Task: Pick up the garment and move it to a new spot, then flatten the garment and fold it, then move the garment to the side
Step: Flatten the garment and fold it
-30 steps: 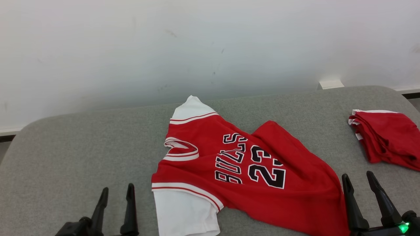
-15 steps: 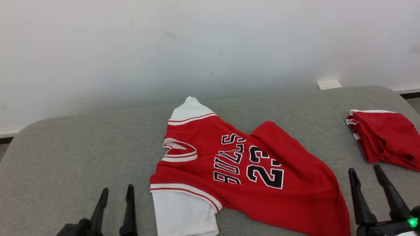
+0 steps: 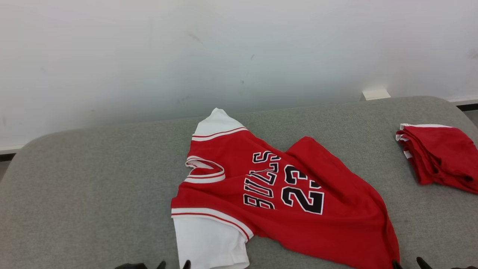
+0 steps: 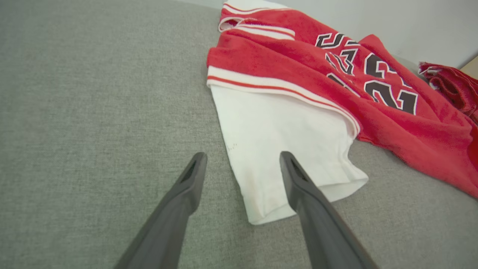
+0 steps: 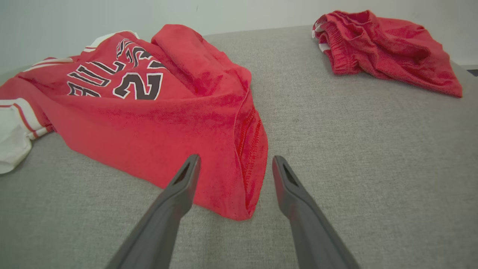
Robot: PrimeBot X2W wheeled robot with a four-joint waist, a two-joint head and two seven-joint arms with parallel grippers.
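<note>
Grey woven fabric covers the bench (image 3: 93, 186), which meets a white wall (image 3: 224, 56) at its far edge.

Head view: a red jersey (image 3: 336, 220) lies face up in the middle of the bench, collar toward the robot's left and hem toward its right. Black letters outlined in white read BULLS, with the number 23 beside them. Its sleeves are white: the far sleeve (image 3: 216, 123) points at the wall and the near sleeve (image 3: 209, 243) reaches the bottom edge. The body of the jersey is rumpled, with a raised fold along its far side. A folded red garment (image 3: 440, 157) with white trim sits well apart at the bench's right end. The tips of the left hand (image 3: 174, 264) peek in at the bottom edge by the near sleeve, and the tips of the right hand (image 3: 407, 263) by the jersey's hem corner.

Left wrist view: the left hand is spread wide and empty. One of its fingers (image 4: 183, 201) lies over bare bench, the other over the white near sleeve, so the sleeve's edge sits between them. Whether they touch the cloth cannot be told.

Right wrist view: the right hand is likewise spread wide, holding nothing. The stitched hem (image 5: 242, 179) hangs in a fold between its fingers, with the folded red garment far off at upper right
</note>
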